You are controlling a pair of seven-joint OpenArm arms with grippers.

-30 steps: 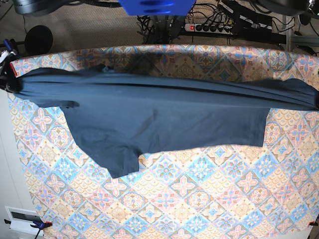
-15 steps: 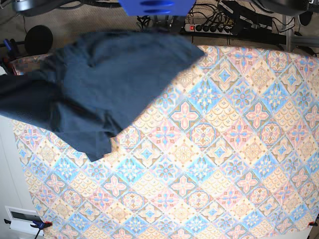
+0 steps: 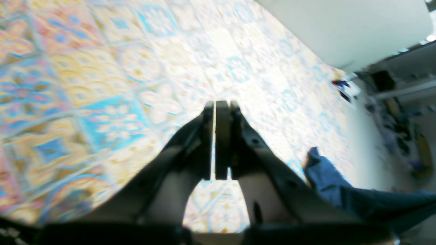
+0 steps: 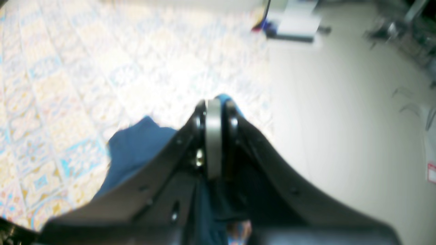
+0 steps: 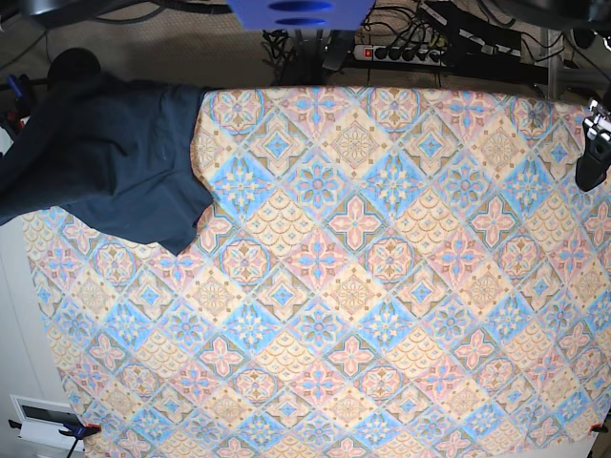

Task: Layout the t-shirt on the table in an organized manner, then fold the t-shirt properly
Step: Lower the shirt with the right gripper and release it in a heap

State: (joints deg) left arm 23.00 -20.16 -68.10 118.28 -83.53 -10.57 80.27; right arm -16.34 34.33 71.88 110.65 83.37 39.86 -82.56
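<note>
The t-shirt (image 5: 105,162), soft, light and limp, hangs bunched over the bench (image 5: 382,286) edge at ten o'clock, clamped in the right claw (image 4: 214,102). Left claw (image 3: 218,105) closed, empty, at three o'clock. Best gripped at shoulder seams or hem corners.

Left gripper (image 3: 218,141) – jaws closed, nothing between; right gripper (image 4: 214,136) – jaws clamped together, cloth pinched.

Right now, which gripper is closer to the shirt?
The right one. The right gripper is shut on the shirt at the table's edge. The left gripper is shut and empty at the opposite edge, far from it.
</note>
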